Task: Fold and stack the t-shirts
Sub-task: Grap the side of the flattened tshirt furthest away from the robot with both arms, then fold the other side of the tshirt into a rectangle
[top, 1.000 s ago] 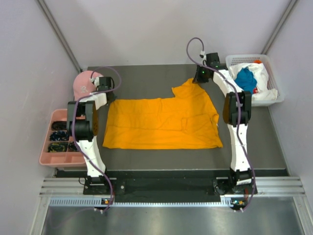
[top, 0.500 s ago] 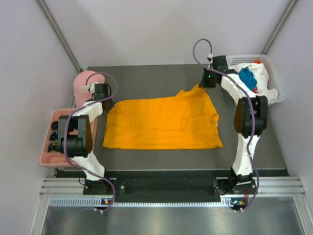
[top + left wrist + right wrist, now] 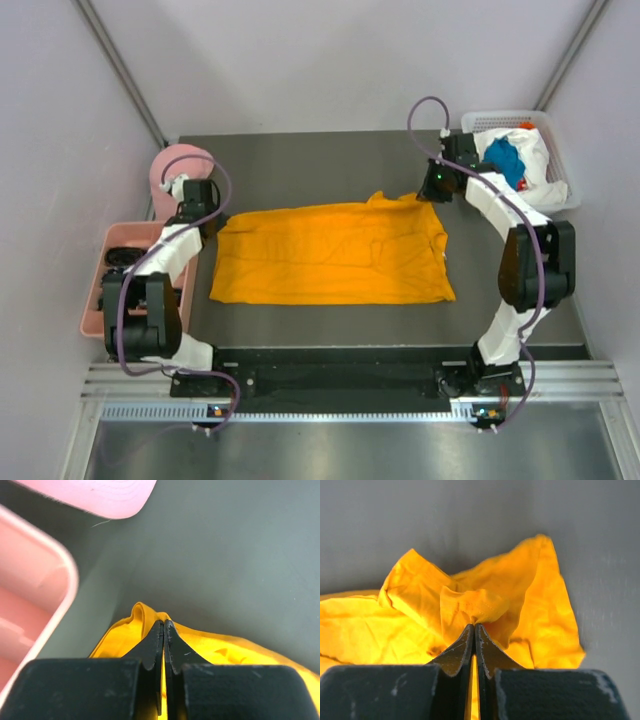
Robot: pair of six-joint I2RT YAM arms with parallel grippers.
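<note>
We can't see either tool's tips from above, because the wrist housings cover them. The wrist cameras settle it. The left tool (image 3: 164,625) is pinched tight on a raised fold of the orange shirt (image 3: 330,255) at its far left corner. The right tool (image 3: 474,627) is clamped just as tight on a bunched ridge of the same cloth at the far right corner. Both tool bodies block the bottom of their views, so the cloth beneath them is hidden. Around the right grip the shirt is crumpled, and we can't make out which part of the garment it is.

From above, the shirt lies on the desk (image 3: 300,160) with its long axis running left to right between the two arms. Its near edge is straight and parallel to the desk's near edge. The far edge is uneven and climbs toward the right corner.

The left corner sits just beside the pink tray (image 3: 90,325), with the pink cap (image 3: 170,165) close behind it and cut off in the left wrist view. At the far right a white basket (image 3: 548,209) holds a teal shirt (image 3: 503,160) heaped on a white shirt (image 3: 535,148), and the right arm partly covers it. Bare desk shows behind the orange shirt, with a narrower band in front.
</note>
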